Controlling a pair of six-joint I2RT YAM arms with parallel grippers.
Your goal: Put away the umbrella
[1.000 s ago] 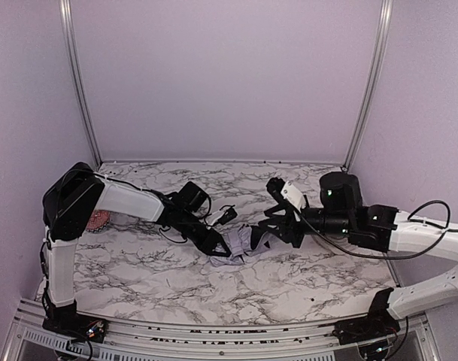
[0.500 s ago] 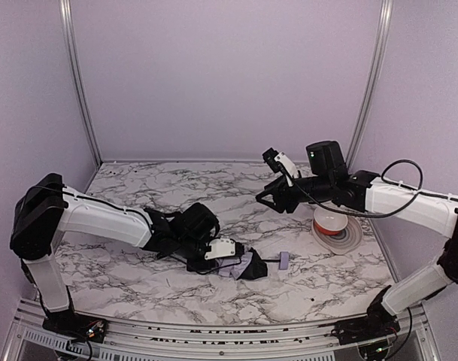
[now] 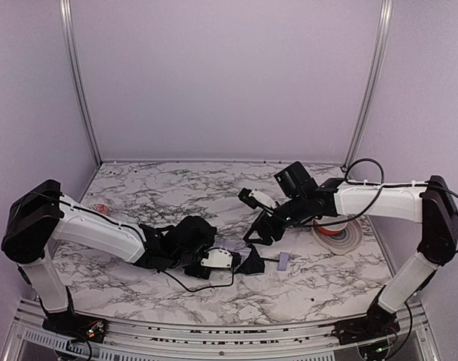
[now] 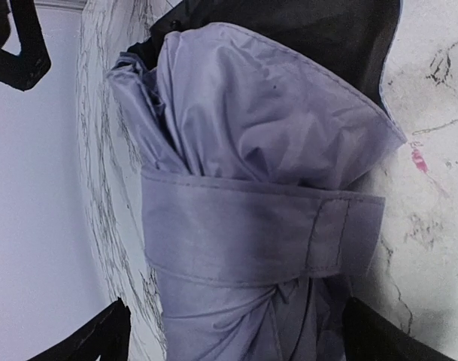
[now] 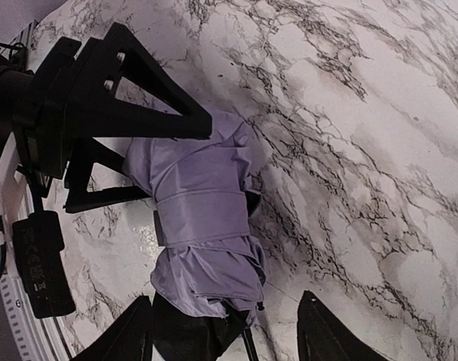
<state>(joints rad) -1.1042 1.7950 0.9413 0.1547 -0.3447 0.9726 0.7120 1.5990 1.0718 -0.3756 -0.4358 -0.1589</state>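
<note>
The umbrella (image 3: 230, 247) lies folded on the marble table, a lavender bundle with its strap (image 4: 251, 233) wrapped round it and black inner fabric showing at one end. Its thin shaft leads right to the small lavender handle (image 3: 283, 260). My left gripper (image 3: 233, 259) is open, its fingers (image 4: 101, 338) standing apart on either side of the bundle (image 4: 274, 120). My right gripper (image 3: 260, 229) hovers open just above the umbrella (image 5: 202, 226), whose black end lies between its fingers (image 5: 326, 331). The left gripper's black fingers (image 5: 131, 98) show at the bundle's far end.
An orange-and-white bowl (image 3: 335, 227) sits at the right, partly behind the right arm. A small pinkish thing (image 3: 99, 208) lies at the far left near the wall. The left arm's own cable hangs in a loop from its wrist.
The left gripper has opened, letting go of the umbrella. The right gripper has come down to just over the umbrella, its fingers spread wider.
</note>
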